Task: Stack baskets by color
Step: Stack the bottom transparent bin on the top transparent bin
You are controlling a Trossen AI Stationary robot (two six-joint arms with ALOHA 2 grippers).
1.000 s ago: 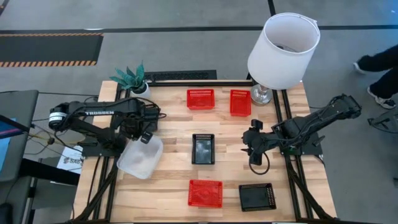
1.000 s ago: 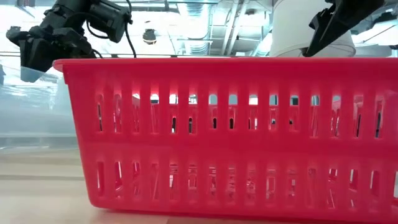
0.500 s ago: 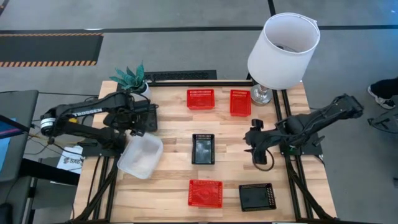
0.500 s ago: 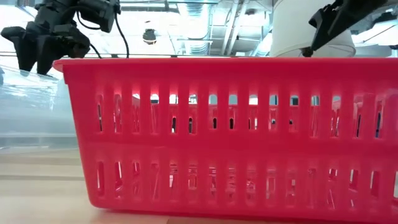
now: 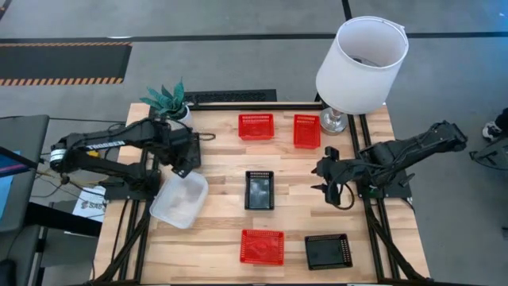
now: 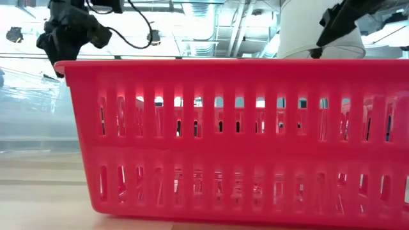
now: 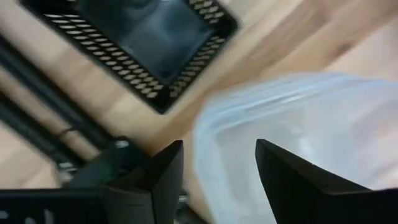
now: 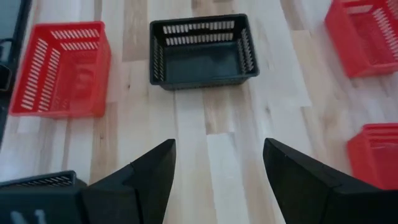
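The clear basket [image 5: 178, 199] lies on the worktop [image 5: 218, 230] at its left edge, and my left pincer [image 5: 186, 163] hangs just above its far rim, fingers spread and holding nothing. A black basket [image 5: 259, 190] sits mid-worktop. Beside it, apart, my right pincer [image 5: 327, 176] hovers, also spread wide and empty. Three red baskets [image 5: 262, 246] and two more black ones [image 5: 328, 251] lie around.

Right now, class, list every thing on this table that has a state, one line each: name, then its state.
Clear basket: on the table, released, apart from the others.
Three red baskets: unstacked, lying apart.
Three black baskets: unstacked, lying apart.
Left gripper: open, empty, above the clear basket's far edge.
Right gripper: open, empty, right of the centre black basket.
Lamp: upright.
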